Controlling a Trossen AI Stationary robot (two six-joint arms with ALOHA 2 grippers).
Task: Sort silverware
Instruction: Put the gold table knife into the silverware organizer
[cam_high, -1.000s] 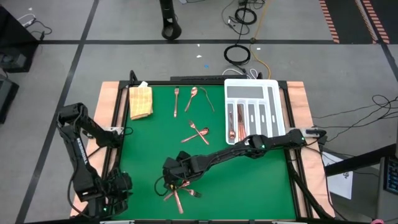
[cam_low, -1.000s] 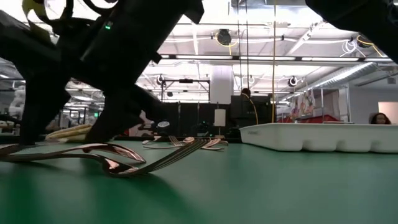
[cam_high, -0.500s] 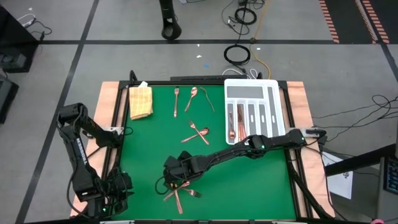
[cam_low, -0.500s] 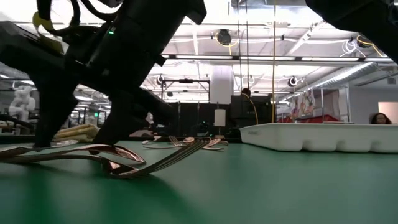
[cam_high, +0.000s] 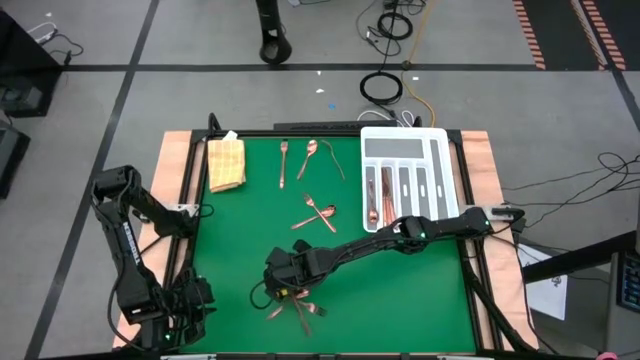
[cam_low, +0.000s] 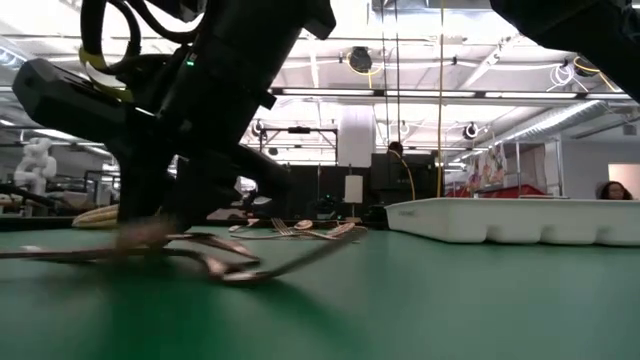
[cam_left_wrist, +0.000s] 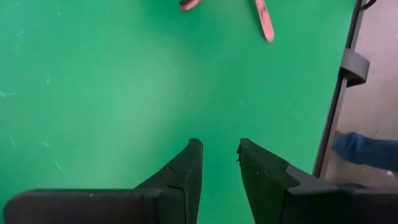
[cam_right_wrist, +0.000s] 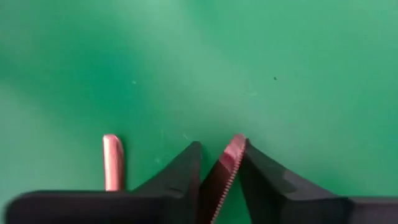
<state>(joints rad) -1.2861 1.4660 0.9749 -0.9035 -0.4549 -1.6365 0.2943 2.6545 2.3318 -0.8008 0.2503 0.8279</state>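
Several copper forks, knives and spoons lie on the green mat. A loose pile (cam_high: 298, 308) sits near the front edge, and my right gripper (cam_high: 283, 292) stands over it, shut on a knife (cam_right_wrist: 225, 167) from the pile. A second piece's handle end (cam_right_wrist: 112, 160) lies beside the fingers. A fork (cam_high: 284, 162) and a spoon (cam_high: 310, 155) lie at the far edge, and two pieces (cam_high: 318, 213) cross at mid-table. The white divided tray (cam_high: 432, 150) holds pieces in its left slot (cam_high: 372, 200). My left gripper (cam_left_wrist: 217, 152) hangs open over bare mat at the front left. My right gripper pinches the knife's serrated blade (cam_right_wrist: 231, 155) between its two fingers, close to the blade's tip. The fingers slant down from above, and the blade stands on edge between them, running along them. The gripper hides the rest of the knife. In the low view the pile (cam_low: 230, 265) still lies on the mat.
A tan woven cloth (cam_high: 226, 162) lies at the far left corner. A black frame (cam_high: 470, 200) borders the mat. The long right arm (cam_high: 400, 235) crosses the mat from the right side. Bare green mat (cam_high: 400, 290) lies at the front right.
My right gripper has sunk slightly onto the pile and shut on the knife. The pile has been disturbed: the piece that pointed toward the near edge has swung round, and the pieces now lie closer together.
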